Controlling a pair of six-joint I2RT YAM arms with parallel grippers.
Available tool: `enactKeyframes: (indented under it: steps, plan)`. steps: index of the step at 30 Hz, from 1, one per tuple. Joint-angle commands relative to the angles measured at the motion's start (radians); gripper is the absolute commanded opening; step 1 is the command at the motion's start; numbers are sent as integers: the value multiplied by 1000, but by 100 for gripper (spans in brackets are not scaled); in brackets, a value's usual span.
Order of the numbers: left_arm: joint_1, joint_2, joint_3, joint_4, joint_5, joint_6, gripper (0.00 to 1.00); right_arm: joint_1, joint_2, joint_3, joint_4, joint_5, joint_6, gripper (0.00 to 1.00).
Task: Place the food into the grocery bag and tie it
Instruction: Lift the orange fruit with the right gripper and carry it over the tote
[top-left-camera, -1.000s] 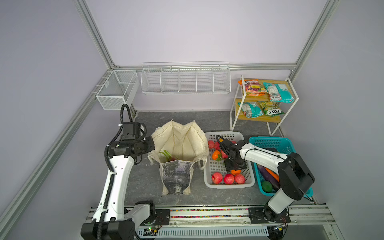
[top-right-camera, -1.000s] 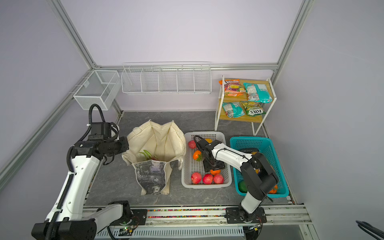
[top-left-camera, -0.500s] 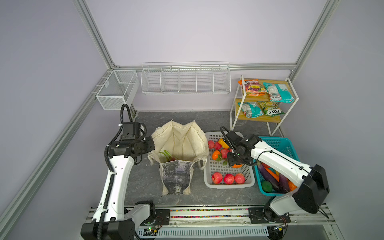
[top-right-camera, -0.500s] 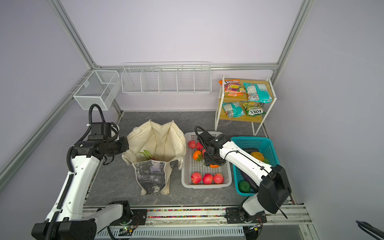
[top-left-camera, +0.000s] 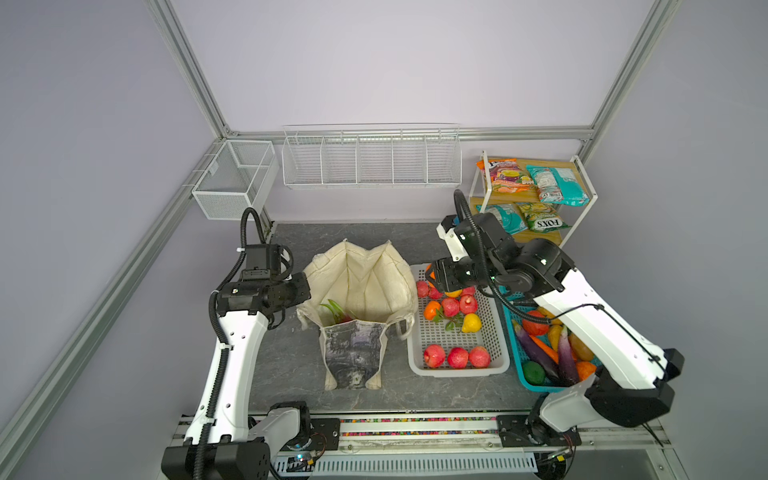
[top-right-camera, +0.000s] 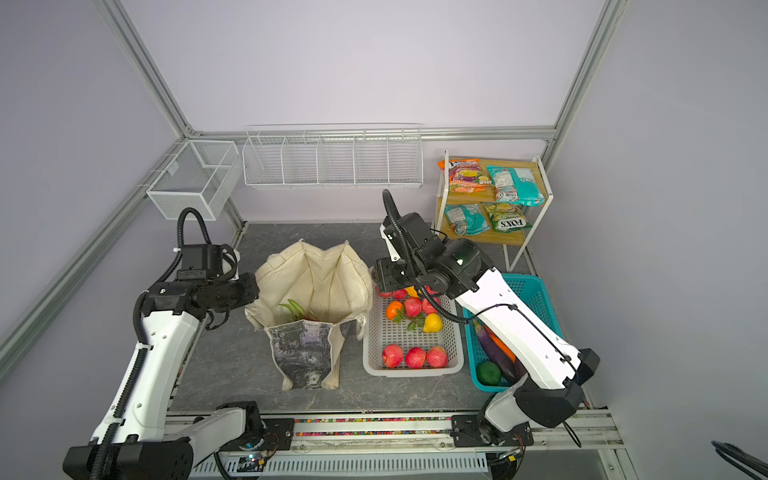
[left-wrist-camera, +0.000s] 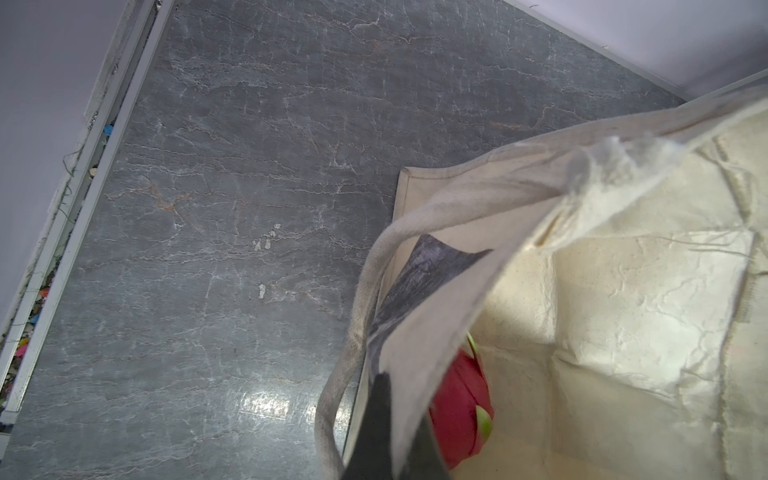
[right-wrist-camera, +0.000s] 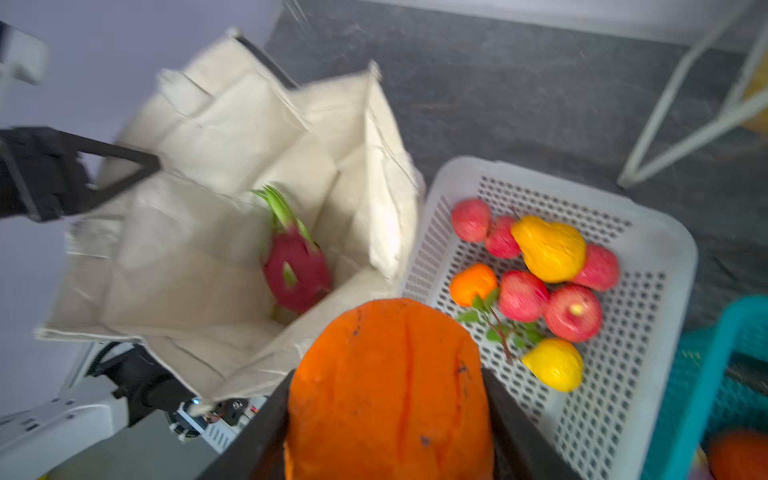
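While the orange fruit (right-wrist-camera: 390, 386) sits clamped between the part-spread jaws of the right gripper (top-left-camera: 441, 277), it hangs above the far left corner of the white basket (top-left-camera: 496, 368), with the grocery bag (top-left-camera: 365, 282) standing open just ahead of the fingertips. Inside the bag lies a dragon fruit (right-wrist-camera: 295, 270), and the left gripper (left-wrist-camera: 401, 432), fully closed, pinches the canvas rim on the side farthest from the right gripper. Apples (top-left-camera: 457, 357) lie loose in the white basket below that gripper, and the teal basket (top-left-camera: 515, 299) stands to the right of it.

Cream bag (top-left-camera: 361, 282), orange fruit (right-wrist-camera: 390, 395), white perforated basket (right-wrist-camera: 602, 415)
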Motion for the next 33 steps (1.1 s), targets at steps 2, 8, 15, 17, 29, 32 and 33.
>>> enactKeyframes:
  steps: [2,8,15,17,29,32,33]
  plan:
    - [8,-16,-7,7,27,-6,0,50,160,154,44,-83,-67,51]
    - [8,-23,-2,2,32,-9,0,108,364,328,66,-151,-87,51]
    - [7,-28,-2,2,39,-9,0,152,542,385,102,-214,-76,51]
    - [8,-30,-4,4,41,-10,0,158,579,385,111,-230,-68,51]
    - [7,-34,-9,5,44,-9,0,172,742,407,126,-279,-51,52]
    - [8,-35,-10,6,45,-9,0,173,764,408,121,-278,-49,52]
    - [7,-37,-11,6,44,-8,0,174,770,408,116,-275,-51,52]
